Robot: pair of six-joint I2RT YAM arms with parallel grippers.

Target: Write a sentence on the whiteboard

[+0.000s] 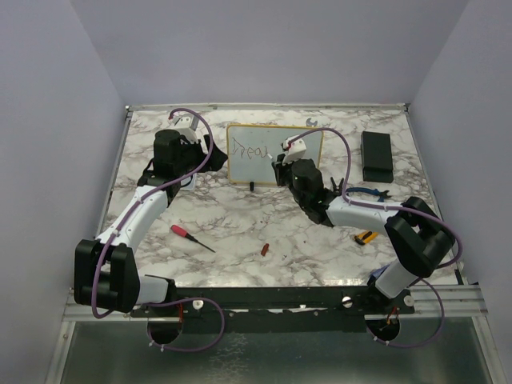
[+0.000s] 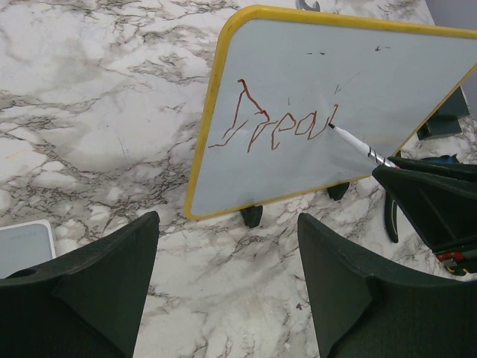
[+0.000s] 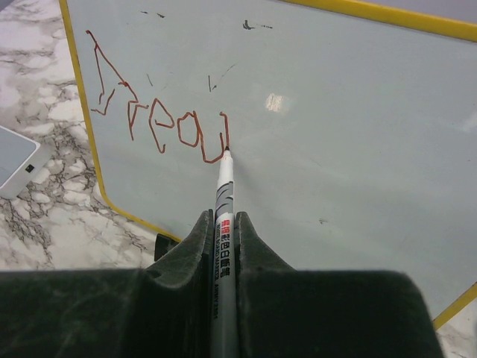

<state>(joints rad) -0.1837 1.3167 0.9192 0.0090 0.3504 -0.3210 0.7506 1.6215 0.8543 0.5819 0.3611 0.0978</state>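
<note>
Back of the table: board (image 1: 260, 170) stood on its little black feet, face toward the arms.
Sentence (image 3: 160, 123): reddish "Drea" plus a half-made stroke, upper left of the board. Most of it wasn't written yet, I'd say.
Right gripper (image 3: 223, 224): pinched tight on the marker (image 3: 223, 190), tip touching the board at the end of the last stroke.
Left gripper (image 2: 227, 220): spread wide, nothing in it, just left of the board and not touching it.
Handling: board looked light and stiff, so my guess was a hard push would scoot or tip it. I'd steady it by the yellow left edge, not the slick face.
Marker: thin smooth barrel, could twist in the jaws.
Room: loads of blank board right of and below the tip. Box (image 1: 377, 155) sat near the board's right side, pad (image 2: 22, 250) off to its left, and screwdriver (image 1: 190, 237) well apart up front.
</note>
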